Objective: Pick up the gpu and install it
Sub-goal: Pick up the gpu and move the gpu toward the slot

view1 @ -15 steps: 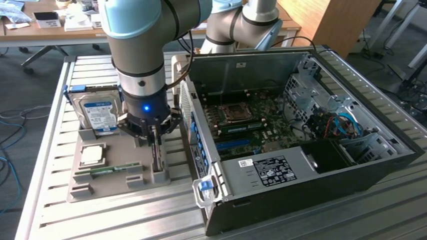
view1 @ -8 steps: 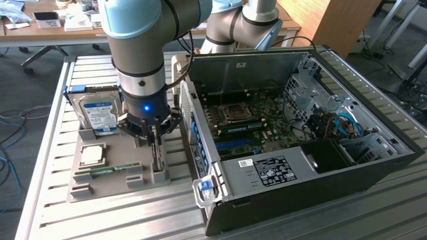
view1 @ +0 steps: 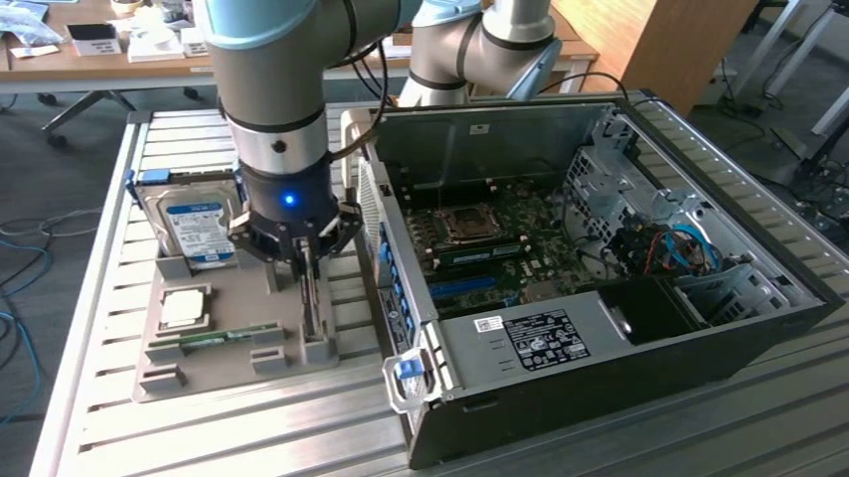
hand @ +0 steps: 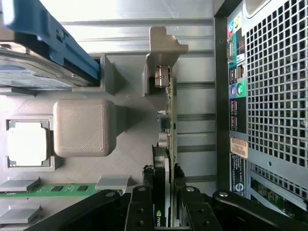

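Presently, item in hand: the gpu [hand: 166, 120], standing on edge in the slotted posts of the grey holder [view1: 213, 288] on the tabletop [view1: 265, 437], just beside the rear panel of the computer case [hand: 274, 72].

State of my hand [hand: 161, 197]: narrow, with the fingers [hand: 142, 202] pressed against both faces of the card along its upper edge. The card is not yet clear of the posts.

Hazards, as I judge them:

1. Bracket snag. The silvery end bracket [hand: 163, 48] sits in the end post. A tilted lift could catch it there and drag the holder along.
2. Pivot in grip. The bracket end lies well away from my fingers. That weight could swing the thin card between the pads.
3. Neighbours. The hard drive [view1: 193, 224], the processor [view1: 182, 308] and the memory stick [view1: 213, 338] share the holder. A jerked holder would shake them loose.
4. Case strike. The rear panel is close, so a sideways sweep taken too low would knock the card against it.
5. Seating. Carried askew, the card's edge would meet the motherboard [view1: 504, 248] crooked and could jam or scrape.
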